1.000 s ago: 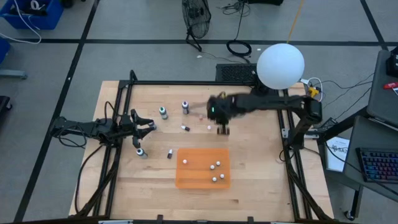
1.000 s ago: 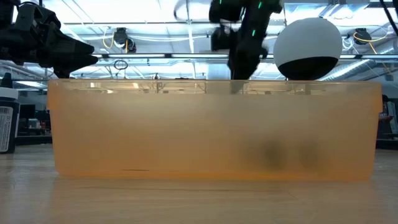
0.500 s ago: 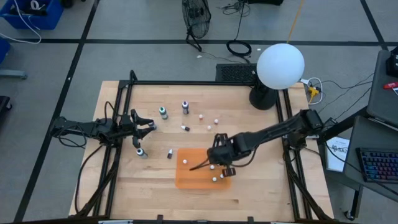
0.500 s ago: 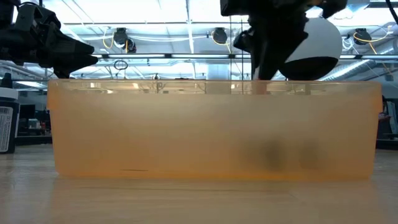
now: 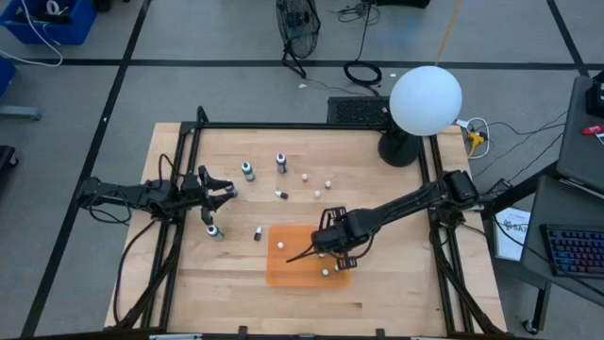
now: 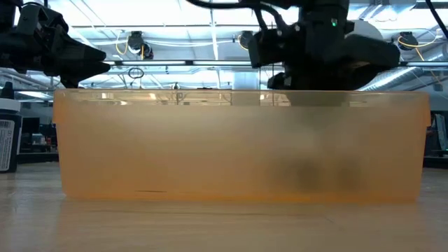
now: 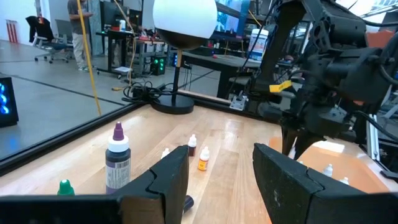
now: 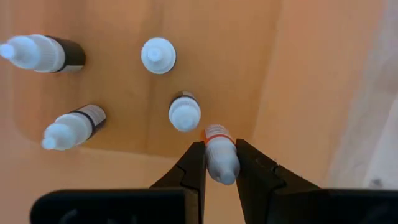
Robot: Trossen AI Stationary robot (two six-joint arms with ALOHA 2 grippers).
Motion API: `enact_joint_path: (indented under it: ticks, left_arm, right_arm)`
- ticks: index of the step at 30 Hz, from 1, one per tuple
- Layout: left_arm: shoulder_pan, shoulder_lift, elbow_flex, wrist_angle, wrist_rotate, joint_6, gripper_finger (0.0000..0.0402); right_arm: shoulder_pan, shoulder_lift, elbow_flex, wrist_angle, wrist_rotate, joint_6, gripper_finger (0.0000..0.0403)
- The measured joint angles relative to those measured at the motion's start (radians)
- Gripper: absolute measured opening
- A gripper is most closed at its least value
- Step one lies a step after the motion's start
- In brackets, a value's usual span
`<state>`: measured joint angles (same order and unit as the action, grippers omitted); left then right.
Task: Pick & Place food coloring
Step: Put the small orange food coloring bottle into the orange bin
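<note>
An orange tray (image 5: pixel 293 272) lies at the table's near middle and holds several small food coloring bottles (image 8: pixel 185 113) with pale caps. My right gripper (image 5: pixel 327 253) hangs over the tray, pointing down, shut on one more small bottle (image 8: pixel 219 155) with an orange band. Other bottles stand on the wood beyond the tray: a teal one (image 5: pixel 247 170), a purple one (image 5: pixel 281 162) and one at the left (image 5: pixel 215 230). My left gripper (image 7: pixel 221 180) waits open and level at the table's left side, holding nothing. My right gripper pinches the small bottle's pale upper part (image 8: pixel 222 167) between its two fingers, coming from above and pointing down. The bottle stands upright in the hold, its orange band (image 8: pixel 216 132) below the fingertips, over the tray's floor. Whether it touches that floor I cannot tell.
Tiny bottles (image 5: pixel 280 195) are scattered on the wood beyond the tray. A lamp with a white globe (image 5: pixel 425 99) stands at the far right. The tray's near wall (image 6: pixel 245 147) fills the low view.
My right gripper has swung from the table's far middle toward the near edge and sunk over the orange tray, staying shut. The left arm has kept still.
</note>
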<state>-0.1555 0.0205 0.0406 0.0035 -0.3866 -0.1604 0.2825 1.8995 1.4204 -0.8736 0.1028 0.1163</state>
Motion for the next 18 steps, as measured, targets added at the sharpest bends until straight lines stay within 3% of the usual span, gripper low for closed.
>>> enact_joint_path:
  ticks: [9,18]
  left_arm:
    - [0.0,0.0,0.0,0.0,0.0,0.0,0.0182]
    - [0.0,0.0,0.0,0.0,0.0,0.0,0.0182]
  right_arm:
    - [-0.002,0.003,-0.051,0.053,-0.03,0.003,0.0048]
    - [-0.007,0.003,-0.056,0.055,-0.054,0.043,0.0165]
